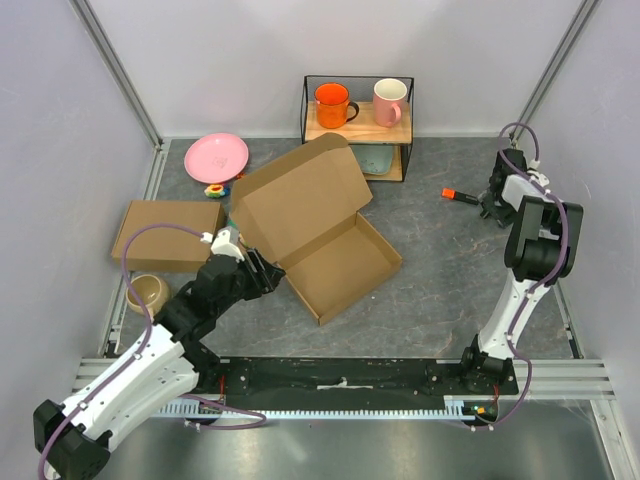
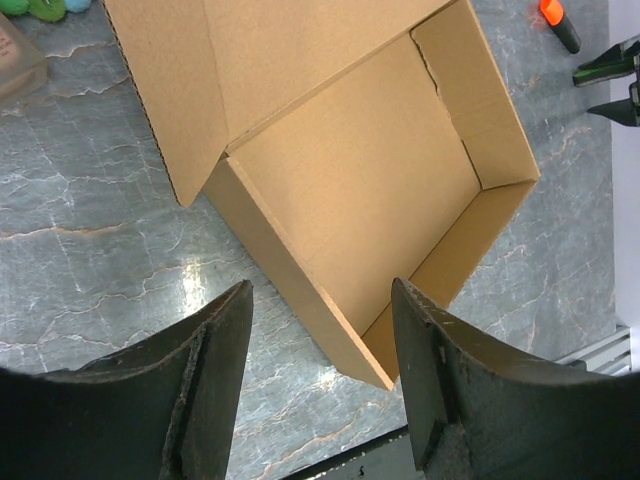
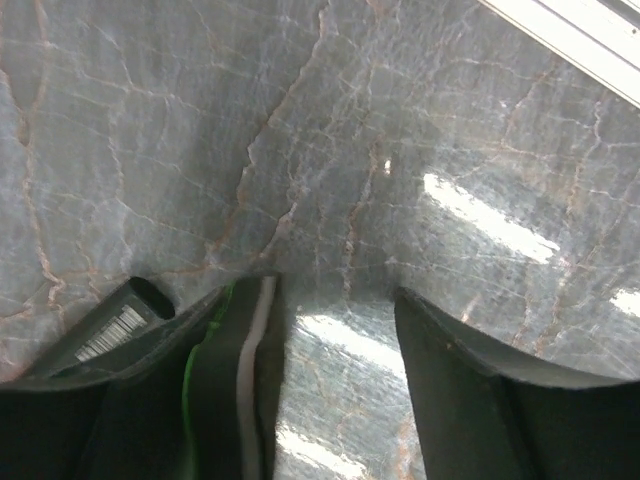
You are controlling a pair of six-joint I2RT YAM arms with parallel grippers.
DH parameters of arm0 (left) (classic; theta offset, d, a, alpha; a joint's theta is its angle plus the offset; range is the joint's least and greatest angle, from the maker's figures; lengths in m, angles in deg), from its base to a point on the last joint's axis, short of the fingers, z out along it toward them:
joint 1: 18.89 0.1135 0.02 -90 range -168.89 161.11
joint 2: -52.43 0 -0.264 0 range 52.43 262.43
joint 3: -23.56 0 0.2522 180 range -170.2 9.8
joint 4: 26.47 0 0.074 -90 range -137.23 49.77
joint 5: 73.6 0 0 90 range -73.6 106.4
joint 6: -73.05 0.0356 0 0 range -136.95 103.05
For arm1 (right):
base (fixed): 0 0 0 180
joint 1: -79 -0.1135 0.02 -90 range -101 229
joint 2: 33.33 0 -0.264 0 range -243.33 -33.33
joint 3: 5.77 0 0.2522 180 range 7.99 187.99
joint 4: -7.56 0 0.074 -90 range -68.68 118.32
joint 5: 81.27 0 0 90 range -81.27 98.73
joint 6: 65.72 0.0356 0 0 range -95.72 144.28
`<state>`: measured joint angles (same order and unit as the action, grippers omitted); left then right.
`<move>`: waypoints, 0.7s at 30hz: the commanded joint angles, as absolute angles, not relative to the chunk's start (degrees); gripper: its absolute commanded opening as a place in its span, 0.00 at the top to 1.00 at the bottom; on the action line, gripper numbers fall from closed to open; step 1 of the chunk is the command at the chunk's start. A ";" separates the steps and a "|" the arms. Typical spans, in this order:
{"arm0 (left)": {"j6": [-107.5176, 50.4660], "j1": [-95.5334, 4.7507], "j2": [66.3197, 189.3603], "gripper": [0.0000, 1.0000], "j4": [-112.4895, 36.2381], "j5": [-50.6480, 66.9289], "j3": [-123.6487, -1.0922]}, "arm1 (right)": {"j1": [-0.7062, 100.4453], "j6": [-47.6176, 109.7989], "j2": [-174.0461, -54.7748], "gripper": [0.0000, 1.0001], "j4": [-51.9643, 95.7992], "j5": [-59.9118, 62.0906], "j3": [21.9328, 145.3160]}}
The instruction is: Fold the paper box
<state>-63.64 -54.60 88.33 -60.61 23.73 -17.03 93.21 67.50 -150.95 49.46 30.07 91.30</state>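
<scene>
The paper box (image 1: pixel 345 262) lies mid-table as a shallow brown tray, with its hinged lid (image 1: pixel 300 195) standing up and back. In the left wrist view, the paper box (image 2: pixel 370 190) shows its bare inside, with its near corner between the jaws and beyond them. My left gripper (image 1: pixel 262 272) sits at the tray's left wall, open and holding nothing (image 2: pixel 322 290). My right gripper (image 1: pixel 490 207) hangs low over the table at the far right, open with only table between its fingers (image 3: pixel 335 295).
An orange-capped marker (image 1: pixel 455 194) lies just left of the right gripper; its dark barrel (image 3: pixel 120 325) shows beside the left finger. A closed cardboard box (image 1: pixel 165 235), a bowl (image 1: pixel 148 292), a pink plate (image 1: pixel 216 157) and a wire shelf (image 1: pixel 358 125) with two mugs stand left and back.
</scene>
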 commanded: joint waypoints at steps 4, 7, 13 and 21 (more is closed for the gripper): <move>-65.64 -54.40 90.05 0.36 -57.63 22.56 -17.45 | 92.80 65.50 -148.30 0.44 45.58 29.39 87.19; -65.64 -54.40 89.79 0.36 -57.81 21.94 -17.45 | 92.36 65.32 -144.79 0.56 44.97 30.17 85.78; -65.90 -54.40 87.95 0.37 -58.25 21.59 -17.18 | 86.13 67.08 -129.94 0.67 42.42 31.49 81.12; -65.90 -54.40 84.61 0.37 -61.84 22.29 -17.97 | 64.69 66.29 -114.55 0.73 37.15 19.65 74.01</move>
<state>-64.28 -54.60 86.41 -60.44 22.20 -17.03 72.54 66.43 -118.98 40.83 28.02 78.25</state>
